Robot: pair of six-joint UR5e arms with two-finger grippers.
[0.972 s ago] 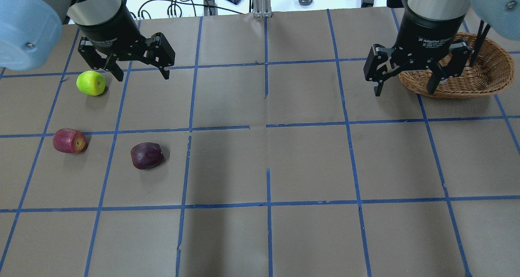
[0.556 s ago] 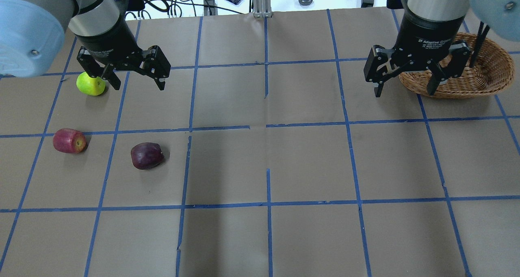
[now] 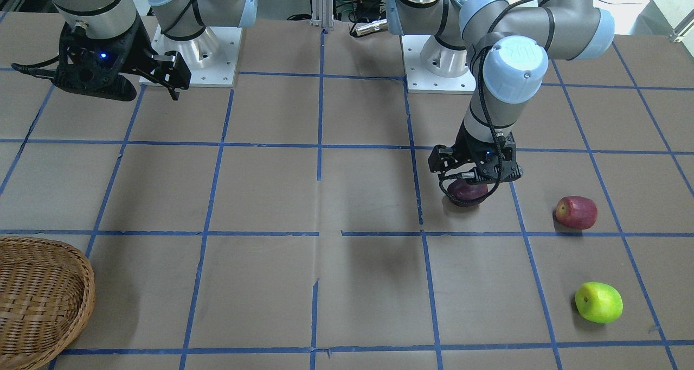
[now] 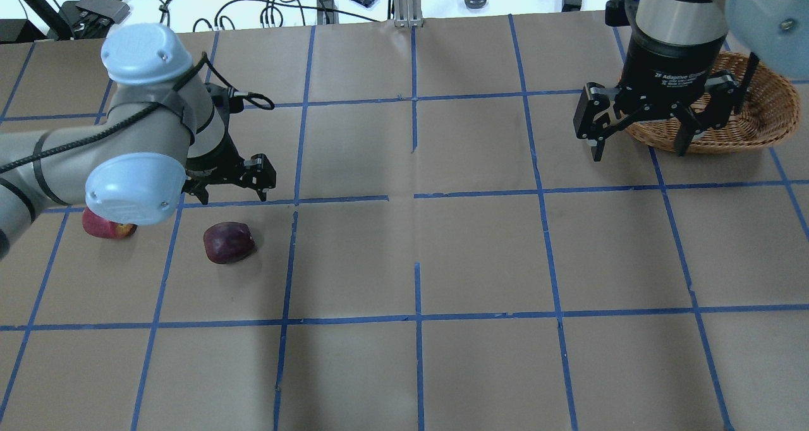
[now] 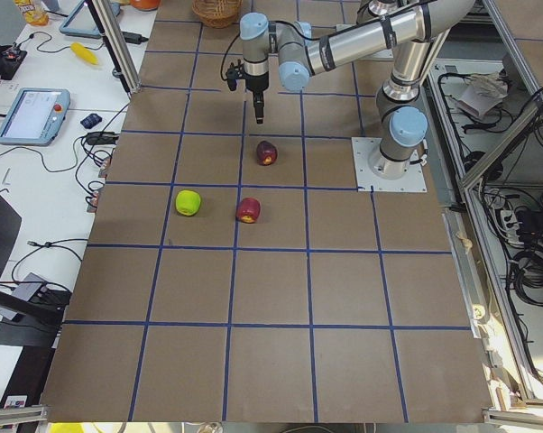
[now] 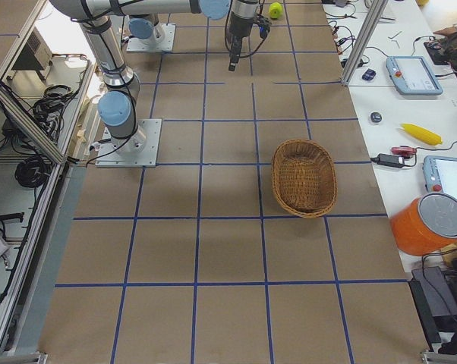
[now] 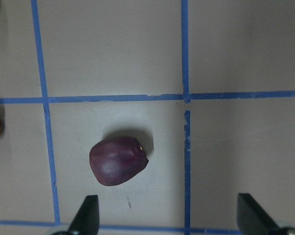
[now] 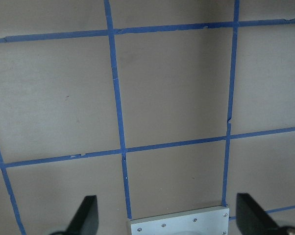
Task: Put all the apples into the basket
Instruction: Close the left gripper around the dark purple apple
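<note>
The dark purple apple [image 4: 229, 242] lies on the brown paper, and my left gripper [image 4: 234, 196] hangs open just above and behind it. In the left wrist view this apple [image 7: 118, 160] sits ahead of the fingertips [image 7: 86, 215], left of centre, with nothing between them. The red apple [image 3: 576, 212] and the green apple [image 3: 598, 302] rest farther out on the robot's left. From overhead the arm covers the green one and half of the red apple [image 4: 107, 227]. The wicker basket [image 4: 752, 118] stands at the far right, holding nothing I can see. My right gripper [image 4: 639, 153] hovers open well away from it.
Blue tape lines divide the paper into squares. The right arm's base plate [image 8: 179, 223] shows under the right gripper. Cables and small items [image 4: 297, 4] lie beyond the table's far edge. A teach pendant and an orange container [image 6: 430, 224] sit on the side bench.
My left arm has swung from beside the green apple towards the purple one and dropped lower, now hiding the green apple from overhead. The right gripper shifted only slightly.
</note>
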